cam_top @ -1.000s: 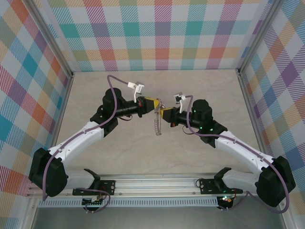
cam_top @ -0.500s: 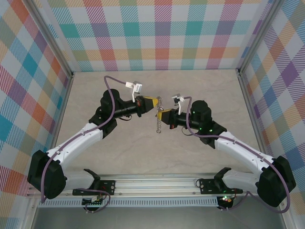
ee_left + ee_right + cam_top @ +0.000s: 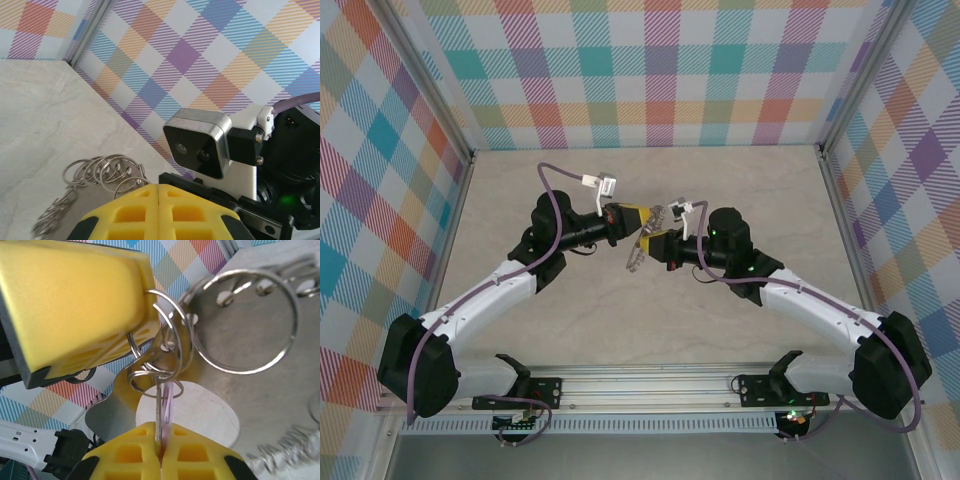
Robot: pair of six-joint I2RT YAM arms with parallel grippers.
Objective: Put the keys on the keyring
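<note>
While both arms meet over the middle of the table (image 3: 750, 180), the left gripper (image 3: 158, 202) is clenched, its 2 yellow pads (image 3: 125, 217) pressed together with no gap. In the right wrist view, wire loops of the keyring (image 3: 192, 342) run in under the edge of that gripper's pad, so it grasps the keyring by the small rings.

1. Keyring: it is held between the 2 grippers. In the right wrist view, 1 large hoop stands out to the right of the small-ring cluster. A row of rings shows blurred at the lower right. In the top view the keyring slants down between and just below the 2 gripper tips.

2. Key (image 3: 163, 410): the right gripper (image 3: 161, 454) is clenched on it. The key shows edge-on as a thin silver and lilac strip. It rises from between the pads and touches the lowest small rings. Whether it is threaded onto a ring cannot be told.

3. Left wrist view: several rings sit just beyond the pad tips, to the left. The right arm's camera (image 3: 200, 150) sits close by, to the right.
</note>
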